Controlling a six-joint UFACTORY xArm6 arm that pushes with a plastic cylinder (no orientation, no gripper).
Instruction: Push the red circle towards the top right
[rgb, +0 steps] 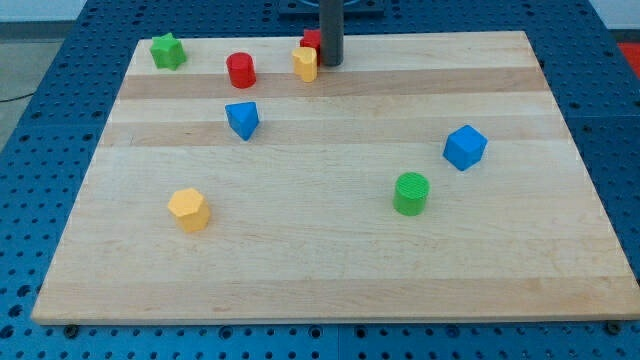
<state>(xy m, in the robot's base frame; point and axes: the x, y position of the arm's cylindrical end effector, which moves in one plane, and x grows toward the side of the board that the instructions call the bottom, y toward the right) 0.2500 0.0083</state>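
Observation:
The red circle (241, 70) is a short red cylinder near the view's top, left of centre, on the wooden board (330, 250). My tip (331, 64) is at the view's top centre, well to the right of the red circle and apart from it. A yellow block (305, 64) stands just left of the tip, between it and the red circle. A second red block (312, 40) shows behind the yellow one, partly hidden by the rod.
A green star (167, 50) sits at the top left corner. A blue triangular block (242, 119) lies below the red circle. A yellow hexagon (189, 209) is at lower left, a green cylinder (411, 193) and a blue cube (464, 147) at right.

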